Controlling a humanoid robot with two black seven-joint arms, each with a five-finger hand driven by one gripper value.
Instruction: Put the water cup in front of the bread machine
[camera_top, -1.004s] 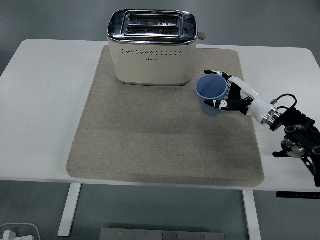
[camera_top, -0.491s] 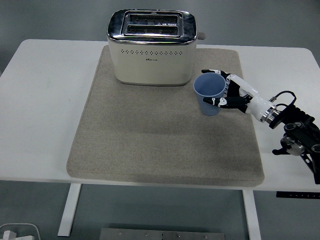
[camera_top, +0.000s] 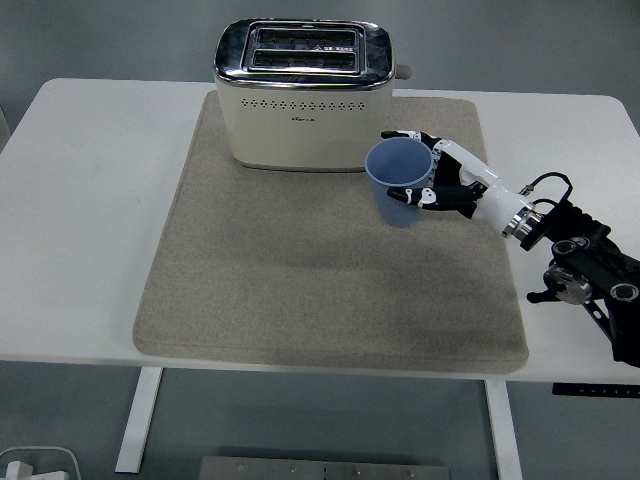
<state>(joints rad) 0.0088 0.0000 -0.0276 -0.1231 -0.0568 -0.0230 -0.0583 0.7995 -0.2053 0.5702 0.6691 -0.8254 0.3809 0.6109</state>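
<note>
The right hand (camera_top: 447, 184) is grasping the blue water cup (camera_top: 400, 181) from its right side, holding it upright just off the front right corner of the cream bread machine (camera_top: 304, 95).

The bread machine (camera_top: 304, 93) stands at the back of the mat (camera_top: 330, 260) on the table (camera_top: 80, 220) — the water cup (camera_top: 399, 181) just before its right corner, the right hand (camera_top: 446, 185) at the cup's right.

The blue cup (camera_top: 400, 182) is hiding part of the right hand (camera_top: 447, 186)'s palm; the frame's right edge is cropping the right arm (camera_top: 590, 275).
</note>
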